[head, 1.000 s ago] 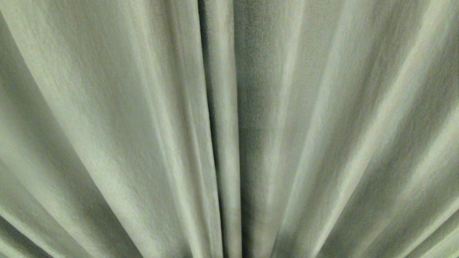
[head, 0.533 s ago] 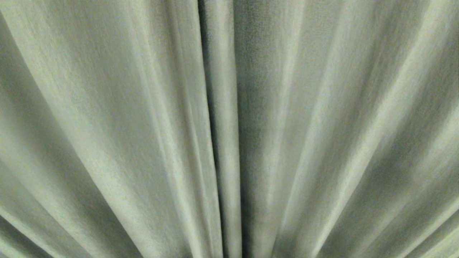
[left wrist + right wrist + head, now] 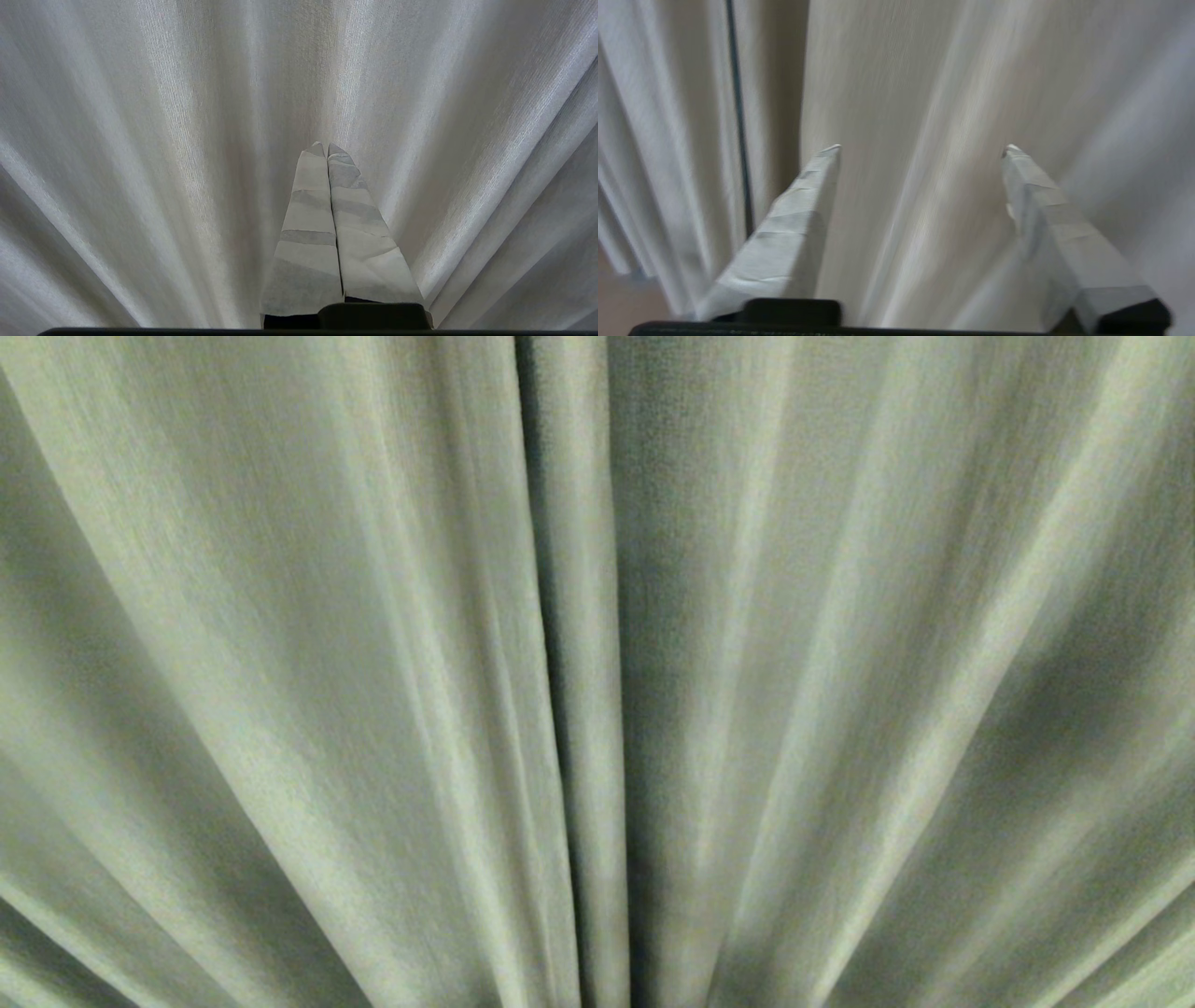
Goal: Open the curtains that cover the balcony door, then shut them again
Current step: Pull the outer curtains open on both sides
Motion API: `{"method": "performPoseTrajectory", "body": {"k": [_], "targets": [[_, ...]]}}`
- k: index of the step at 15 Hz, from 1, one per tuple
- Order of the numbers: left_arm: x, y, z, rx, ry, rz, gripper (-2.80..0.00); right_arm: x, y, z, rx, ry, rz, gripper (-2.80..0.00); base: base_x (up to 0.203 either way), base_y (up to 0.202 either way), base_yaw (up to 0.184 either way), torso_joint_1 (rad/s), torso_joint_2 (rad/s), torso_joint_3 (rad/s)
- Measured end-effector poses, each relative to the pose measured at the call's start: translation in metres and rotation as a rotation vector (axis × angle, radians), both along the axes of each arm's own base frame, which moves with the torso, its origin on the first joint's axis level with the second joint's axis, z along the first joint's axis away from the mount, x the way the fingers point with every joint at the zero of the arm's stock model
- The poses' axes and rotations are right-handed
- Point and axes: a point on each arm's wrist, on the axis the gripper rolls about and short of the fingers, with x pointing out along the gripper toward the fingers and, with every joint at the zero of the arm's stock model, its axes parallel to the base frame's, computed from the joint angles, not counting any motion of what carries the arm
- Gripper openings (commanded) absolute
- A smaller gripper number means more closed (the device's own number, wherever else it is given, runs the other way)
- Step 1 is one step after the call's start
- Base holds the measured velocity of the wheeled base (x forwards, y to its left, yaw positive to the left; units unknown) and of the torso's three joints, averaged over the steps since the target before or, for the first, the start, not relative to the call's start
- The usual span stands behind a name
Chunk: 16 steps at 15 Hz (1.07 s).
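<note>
Curtains (image 3: 373,691), thick grey-beige pleated woven drapes, drawn fully shut, filling head view, w/ dark centre seam; no balcony door visible. Opening step barely begun. Right gripper (image 3: 922,148) spread wide, aimed at fabric just beside seam, nothing between jaws. Left gripper (image 3: 326,148) pressed together, empty, facing pleats. Next, probably: close on seam edge, drag sideways.

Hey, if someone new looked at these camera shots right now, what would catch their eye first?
The curtains, pleated grey-beige drapes, fill the head view edge to edge, with a dark seam near the middle where two panels meet. In the right wrist view, the right gripper is spread wide open, facing a fold beside that seam. The left gripper is shut, its taped fingers pressed together and pointed at the cloth.
</note>
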Motion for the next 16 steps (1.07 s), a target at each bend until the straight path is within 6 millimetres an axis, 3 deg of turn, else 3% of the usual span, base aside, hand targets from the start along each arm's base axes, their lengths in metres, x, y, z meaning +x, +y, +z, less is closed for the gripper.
{"method": "performPoseTrajectory", "body": {"k": [7, 11, 16], "targets": [[0.000, 0.000, 0.000, 0.000, 0.000, 0.001, -2.80, 0.091, 0.006, 0.017, -0.008, -0.015, 0.020, 0.00, 0.000, 0.000, 0.000, 0.000, 0.00, 0.000], [0.000, 0.000, 0.000, 0.000, 0.000, 0.000, -2.80, 0.121, 0.007, 0.021, -0.008, 0.009, -0.004, 0.00, 0.000, 0.000, 0.000, 0.000, 0.00, 0.000], [0.000, 0.000, 0.000, 0.000, 0.000, 0.000, -2.80, 0.145, 0.005, 0.018, 0.008, 0.049, -0.180, 0.00, 0.000, 0.000, 0.000, 0.000, 0.00, 0.000]]}}
